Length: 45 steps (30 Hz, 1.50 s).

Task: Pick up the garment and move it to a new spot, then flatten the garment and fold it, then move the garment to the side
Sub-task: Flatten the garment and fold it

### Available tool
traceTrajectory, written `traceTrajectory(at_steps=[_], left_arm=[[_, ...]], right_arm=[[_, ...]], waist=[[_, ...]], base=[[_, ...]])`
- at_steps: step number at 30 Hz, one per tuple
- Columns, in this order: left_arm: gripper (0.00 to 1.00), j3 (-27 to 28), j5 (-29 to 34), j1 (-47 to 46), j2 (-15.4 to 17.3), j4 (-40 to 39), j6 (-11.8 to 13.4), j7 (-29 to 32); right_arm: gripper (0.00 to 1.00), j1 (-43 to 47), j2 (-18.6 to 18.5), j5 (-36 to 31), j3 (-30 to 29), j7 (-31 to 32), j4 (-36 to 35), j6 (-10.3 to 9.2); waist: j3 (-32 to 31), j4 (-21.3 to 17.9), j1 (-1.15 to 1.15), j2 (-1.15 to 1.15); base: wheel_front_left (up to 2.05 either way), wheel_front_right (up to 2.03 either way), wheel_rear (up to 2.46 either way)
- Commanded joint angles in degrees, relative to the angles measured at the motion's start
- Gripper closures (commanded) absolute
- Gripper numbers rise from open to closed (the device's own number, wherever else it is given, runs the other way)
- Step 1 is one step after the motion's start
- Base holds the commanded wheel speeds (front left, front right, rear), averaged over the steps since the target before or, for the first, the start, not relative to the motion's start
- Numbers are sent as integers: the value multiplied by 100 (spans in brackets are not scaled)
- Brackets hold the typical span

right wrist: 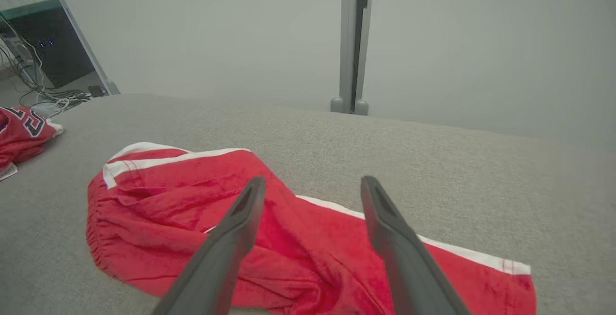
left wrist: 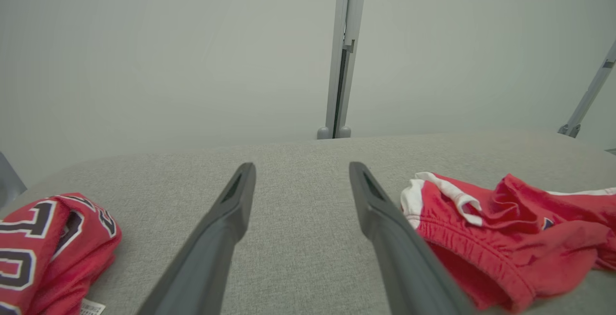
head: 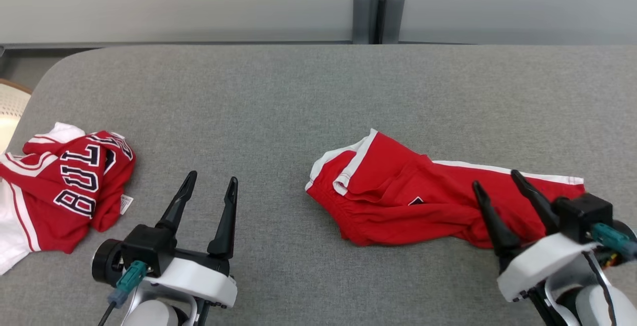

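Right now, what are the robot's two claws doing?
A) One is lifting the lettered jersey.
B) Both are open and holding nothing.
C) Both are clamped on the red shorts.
B: the left gripper stands open over the grey table, and the right gripper is open over the red shorts with no cloth pinched between its fingers.

Spread right claw [head: 496, 178] hovers over crumpled red shorts [head: 398, 196]

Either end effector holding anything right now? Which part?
Nothing held. Left end effector open over the table; right end effector open over the red shorts.
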Motion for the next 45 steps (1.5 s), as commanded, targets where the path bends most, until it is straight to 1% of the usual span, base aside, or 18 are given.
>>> traceTrajectory(at_steps=[1, 5, 6, 12, 13, 14, 15, 16, 18, 22, 26, 32, 36, 37, 38, 39, 40, 45], left_arm=[[0, -18, 31, -146, -20, 19, -51, -26], [0, -87, 53, -319, -102, 145, -131, -73], [0, -87, 53, -319, -102, 145, -131, -73], [0, -108, 72, -504, -239, 313, -195, -134], [0, -104, 70, -526, -249, 344, -202, -140], [0, -95, 67, -552, -255, 376, -221, -147], [0, -86, 73, -576, -258, 405, -226, -153], [0, -78, 80, -596, -266, 426, -236, -159], [0, -60, 101, -607, -271, 461, -246, -170], [0, -8, 101, -576, -276, 484, -260, -170], [0, 31, 129, -568, -274, 474, -274, -171], [0, 88, 172, -528, -229, 436, -255, -174], [0, 116, 163, -488, -206, 397, -256, -173], [0, 122, 169, -488, -195, 388, -257, -168], [0, 128, 176, -491, -185, 377, -255, -168], [0, 127, 180, -494, -177, 374, -256, -168], [0, 128, 186, -499, -170, 372, -253, -169], [0, 144, 186, -497, -140, 378, -212, -169]], right_arm=[[0, -258, -167, 121, 193, 117, 153, 0], [0, -1077, -657, 426, 978, 346, 762, -1], [0, -1077, -657, 426, 978, 346, 762, -1], [0, -1817, -1036, 891, 1827, 601, 1359, -1], [20, -1906, -1084, 983, 1923, 619, 1405, -1], [56, -1981, -1136, 1095, 2030, 674, 1448, -1], [75, -2022, -1169, 1211, 2118, 704, 1479, -1], [100, -2081, -1213, 1274, 2153, 665, 1489, -1], [100, -2125, -1234, 1407, 2192, 570, 1488, -1], [100, -2020, -1140, 1533, 1879, 194, 1419, -1], [100, -1582, -854, 1631, 974, -233, 1474, -1], [100, -739, -133, 1644, -608, -748, 1713, 0], [100, -411, 281, 1583, -1279, -938, 1918, 0], [94, -367, 364, 1553, -1367, -943, 1966, -1], [57, -341, 434, 1532, -1431, -957, 2002, 0], [3, -321, 473, 1492, -1480, -970, 2028, 0], [0, -315, 506, 1460, -1540, -981, 2055, 0], [0, -391, 557, 1014, -1645, -1439, 1802, 0]], waist=[[225, 152, 0, 0], [535, 286, 0, 0], [535, 286, 0, 0], [725, 358, 0, 0], [730, 359, 0, 0], [732, 359, 0, 0], [732, 355, 0, 0], [730, 346, 0, 0], [717, 319, 0, 0], [669, 225, 0, 0], [603, 155, 0, 0], [565, 38, 0, 0], [580, -55, 0, 0], [588, -78, 0, 0], [600, -97, 0, 0], [608, -111, 0, 0], [612, -125, 0, 0], [604, -181, 0, 0]], base=[[0, 0, 0], [0, 0, 0], [0, 0, 0], [0, 0, 0], [0, 0, 0], [0, 0, 0], [0, 0, 0], [0, 0, 0], [0, 0, 0], [0, 0, 0], [0, 0, 0], [0, 0, 0], [0, 0, 0], [0, 0, 0], [0, 0, 0], [0, 0, 0], [0, 0, 0], [0, 0, 0]])
